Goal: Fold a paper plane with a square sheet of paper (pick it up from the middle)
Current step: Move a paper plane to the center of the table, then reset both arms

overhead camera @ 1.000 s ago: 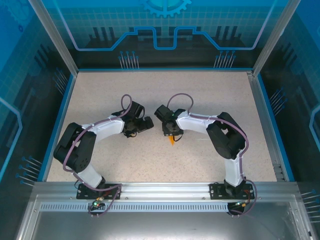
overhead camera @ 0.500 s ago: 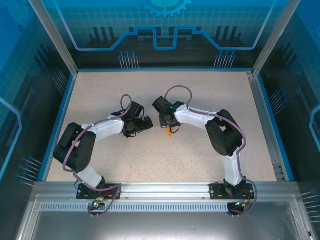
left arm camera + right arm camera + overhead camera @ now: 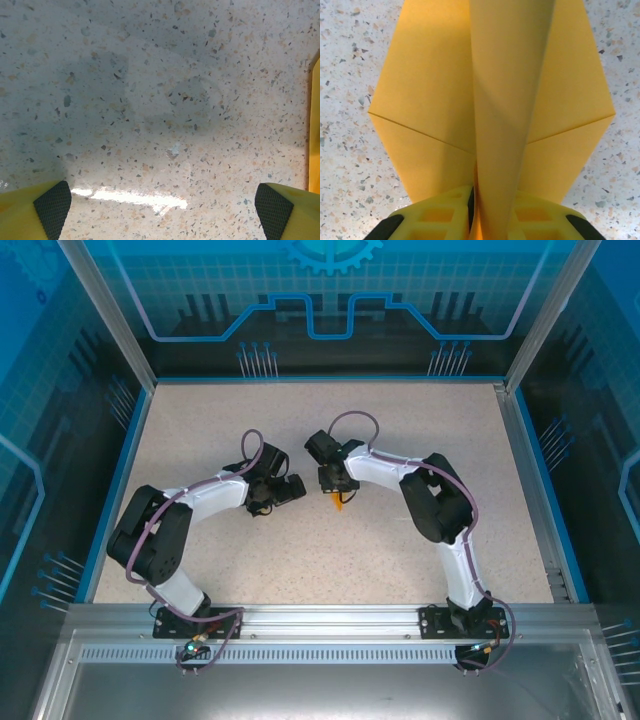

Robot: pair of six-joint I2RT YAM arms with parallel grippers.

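The paper plane (image 3: 510, 75) is sitting near the middle of the tabletop (image 3: 400, 430), and I am reading it as a folded dart already. In the right wrist view two flat wings with diagonal creases are spreading over the speckled surface, and a raised centre fold is running up between them. The right tool (image 3: 492, 220) is clenching that centre fold, its yellow fingers pressing on the paper with no gap showing. From above, only a small orange tip (image 3: 338, 502) is peeking out below the right tool (image 3: 333, 483).

Change over the last second: the right arm is drawing in, its elbow folding toward the centre. The plane is travelling with it, away from the bases and slightly toward the left arm. The left arm is not moving across the overhead pictures.

The left tool (image 3: 162, 205) is hanging released just above the tabletop, its dark pads (image 3: 52, 202) wide apart with nothing between them. A strip of orange edge (image 3: 315, 125) is showing at the far right of its wrist view, so the plane is now lying just beside it.

I am judging this a late stage: the folding is looking largely done, and the right arm is bringing the plane toward the left tool, probably for a handover or a final crease press. I cannot tell whether the wings are touching the tabletop or riding just above it
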